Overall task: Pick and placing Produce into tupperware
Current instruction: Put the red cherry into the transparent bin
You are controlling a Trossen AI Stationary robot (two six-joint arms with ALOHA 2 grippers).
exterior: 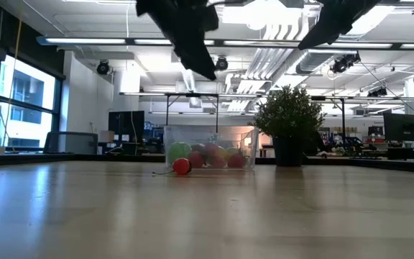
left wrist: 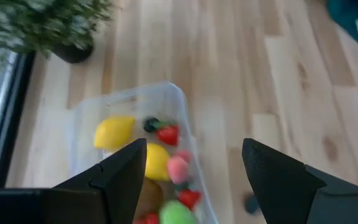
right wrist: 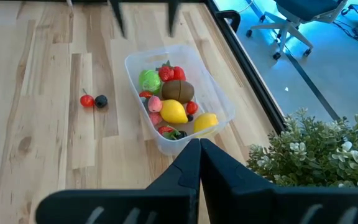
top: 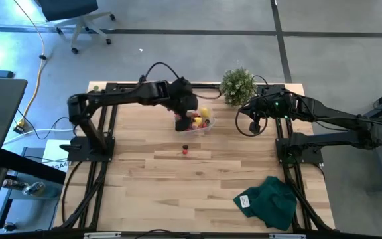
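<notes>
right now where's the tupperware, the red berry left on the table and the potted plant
tupperware (right wrist: 219,102): right wrist view, on its clear side wall
red berry (right wrist: 87,101): right wrist view, on its middle, outside the container
potted plant (top: 237,85): high view, on its foliage

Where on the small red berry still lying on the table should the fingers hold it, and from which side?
Probably from straight above, closing across the round body of the red berry. It lies free on the table, but a dark berry sits close beside it, so place the fingers on its other two sides.
</notes>
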